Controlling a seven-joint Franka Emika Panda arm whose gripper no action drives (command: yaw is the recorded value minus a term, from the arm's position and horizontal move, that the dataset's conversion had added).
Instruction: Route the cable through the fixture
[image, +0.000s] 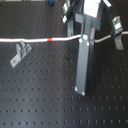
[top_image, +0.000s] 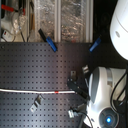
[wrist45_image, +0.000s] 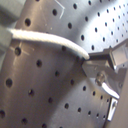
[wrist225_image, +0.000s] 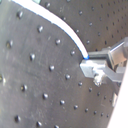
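The cable (image: 30, 40) is a thin white cord with a red band (image: 49, 38), lying across the black perforated board in both exterior views. The fixture (image: 20, 53), a small metal bracket, stands just on the near side of the cable at the first exterior view's left and is apart from it. In the second exterior view the cable (top_image: 30, 91) runs from the left edge to my gripper (top_image: 77, 89), with the fixture (top_image: 36, 105) below it. My gripper (image: 82, 37) is shut on the cable right of the red band. Both wrist views show the cable (wrist45_image: 45, 39) running in between the fingertips (wrist225_image: 95, 67).
A long grey bar (image: 82, 65) reaches down from the gripper body in the first exterior view. Two blue objects (top_image: 48, 41) (top_image: 95, 44) lie at the board's far edge, with shelf bins (top_image: 60, 17) behind. A small grey part (top_image: 73, 75) sits near the white arm (top_image: 105, 95).
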